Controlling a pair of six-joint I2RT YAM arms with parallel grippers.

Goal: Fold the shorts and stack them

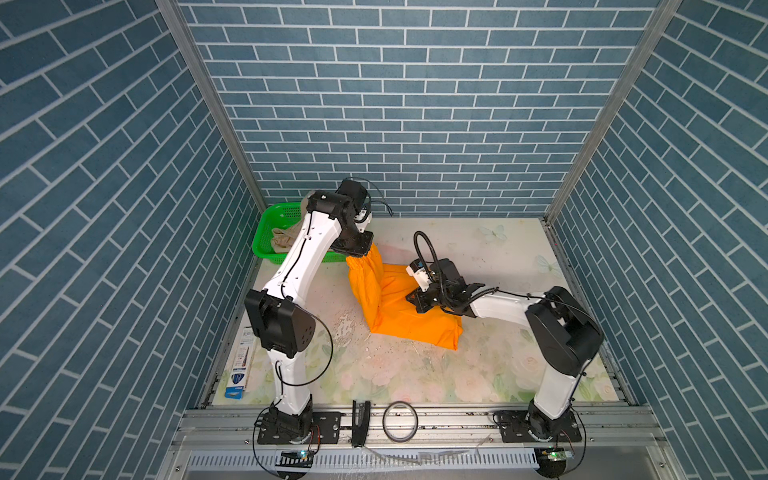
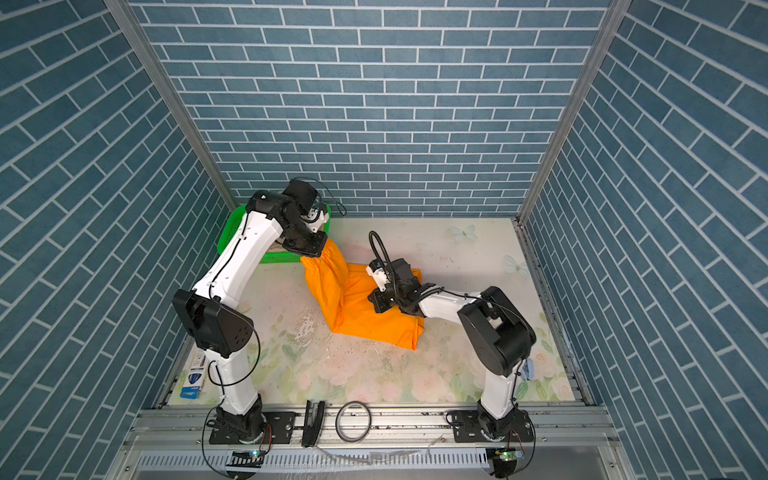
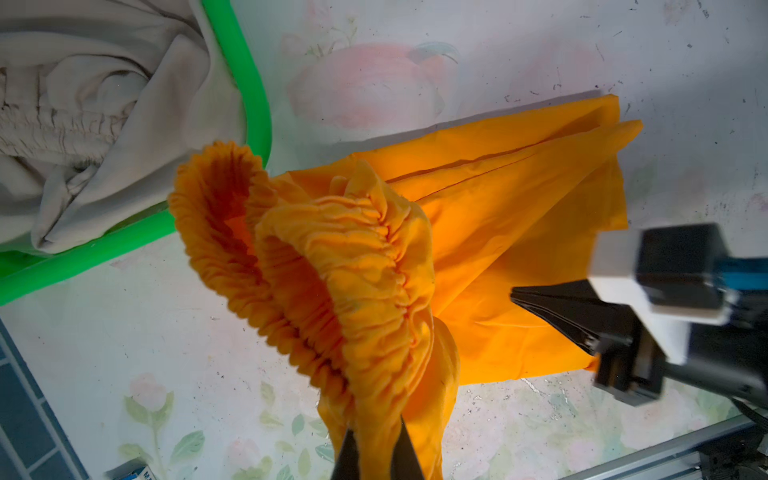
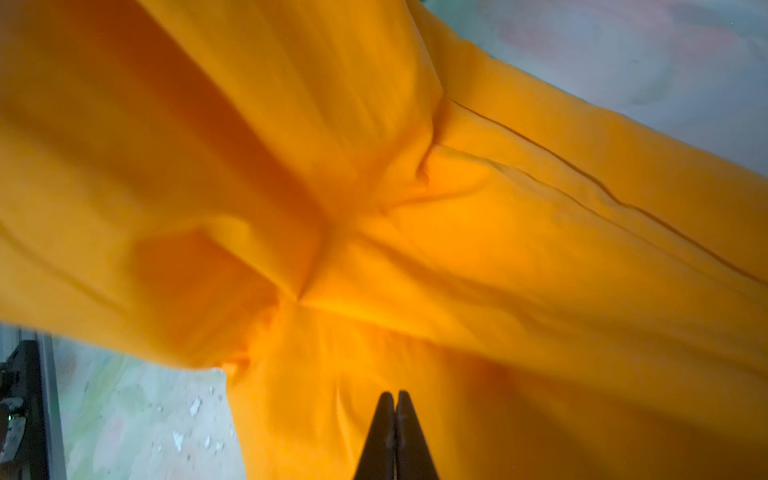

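step: first fold, orange shorts mid-bench | left gripper clamped on raised waistband | right gripper closed, tip at cloth | next, likely: lay waistband squarely over legs

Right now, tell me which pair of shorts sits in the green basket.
The beige shorts, crumpled inside the green basket. The orange shorts are out over the table, their waistband pinched in the left tool.

Lab test booth: brick-print walls, aluminium rails, floral tabletop
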